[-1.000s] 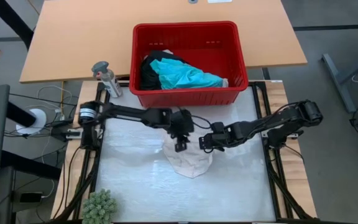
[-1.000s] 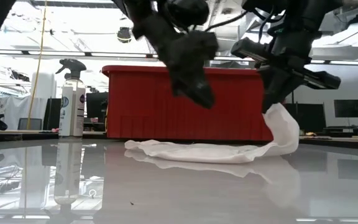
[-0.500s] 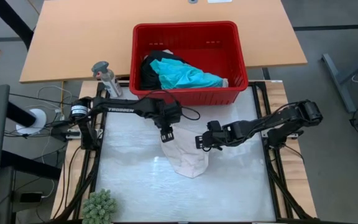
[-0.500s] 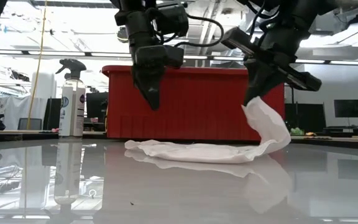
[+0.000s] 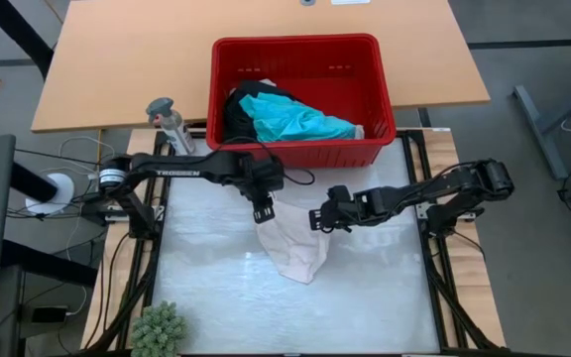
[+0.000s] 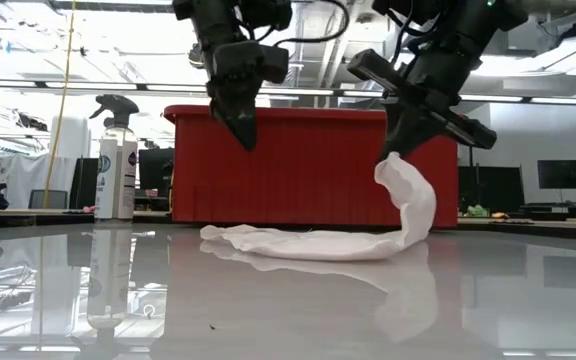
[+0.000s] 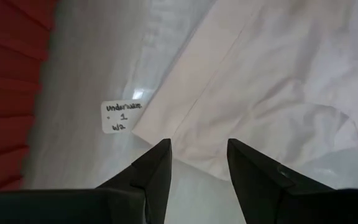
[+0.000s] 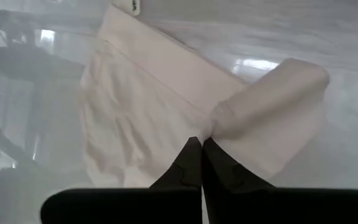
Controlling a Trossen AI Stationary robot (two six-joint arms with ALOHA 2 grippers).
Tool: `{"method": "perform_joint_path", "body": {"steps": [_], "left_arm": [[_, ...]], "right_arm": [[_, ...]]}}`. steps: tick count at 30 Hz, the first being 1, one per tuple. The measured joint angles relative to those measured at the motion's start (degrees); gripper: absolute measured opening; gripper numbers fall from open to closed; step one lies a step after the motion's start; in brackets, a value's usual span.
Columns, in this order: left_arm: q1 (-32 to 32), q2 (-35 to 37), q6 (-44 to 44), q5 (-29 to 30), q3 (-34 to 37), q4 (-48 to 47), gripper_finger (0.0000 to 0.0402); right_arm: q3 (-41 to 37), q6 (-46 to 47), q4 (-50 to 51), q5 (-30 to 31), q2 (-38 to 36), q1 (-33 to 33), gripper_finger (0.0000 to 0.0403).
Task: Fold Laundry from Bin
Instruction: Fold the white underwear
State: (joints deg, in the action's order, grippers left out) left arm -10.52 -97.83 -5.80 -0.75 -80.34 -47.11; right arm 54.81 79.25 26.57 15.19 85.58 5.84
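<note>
**A:** Right, from above: our right gripper (image 5: 317, 218) is pinched shut on the right edge of the pale piece (image 5: 293, 246), which lies on the table (image 5: 385, 297) in front of the red bin (image 5: 303, 45). Turquoise shirt (image 5: 295, 121) and black clothing (image 5: 238, 111) sit in the bin, not yet taken out.

**B:** Left side?

**A:** Left gripper (image 5: 263, 211) hangs over the piece's far left corner, fingers partly apart, holding nothing.

**B:** Low camera agrees?

**A:** Yes. Right gripper (image 6: 392, 148) has the edge lifted in an arch; the rest of the piece (image 6: 298, 243) lies flat, running leftward. Left gripper (image 6: 245, 135) points down, clear above the cloth. Spray bottle (image 6: 115, 160) stands well off.

**B:** Left wrist?

**A:** Fingers (image 7: 156, 171) half open, empty. A cloth corner (image 7: 160, 134) lies just ahead of them beside a small label (image 7: 121, 116).

**B:** Right wrist?

**A:** Fingers (image 8: 192, 163) closed on a fold of cloth (image 8: 263, 102), the body spread beyond.

**B:** So the fold goes right to left?

**A:** We'd judge so. The right arm carries the edge across; the left is nearer the far corner to pin it.
</note>
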Motion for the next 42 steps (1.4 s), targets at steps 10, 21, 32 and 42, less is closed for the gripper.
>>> {"method": "perform_joint_path", "body": {"steps": [10,21,32,42], "left_arm": [[0.0,0.4,-0.5,0.0,0.0,0.1,0.0144],[0.0,0.4,-1.0,0.0,0.0,0.3,0.0144],[0.1,0.4,-2.2,-0.3,0.0,0.3,0.0144],[0.7,1.7,-2.4,-0.3,0.7,0.6,0.0144]], "right_arm": [[0.0,-0.4,-1.6,-0.4,1.5,0.9,0.0027],[-0.1,-4.2,-10.3,-3.4,10.3,-0.2,0.0029],[0.0,-5.0,-11.4,-3.3,10.1,-0.7,0.0107],[0.0,-5.9,-12.2,-2.4,6.6,-0.7,0.0194]]}}
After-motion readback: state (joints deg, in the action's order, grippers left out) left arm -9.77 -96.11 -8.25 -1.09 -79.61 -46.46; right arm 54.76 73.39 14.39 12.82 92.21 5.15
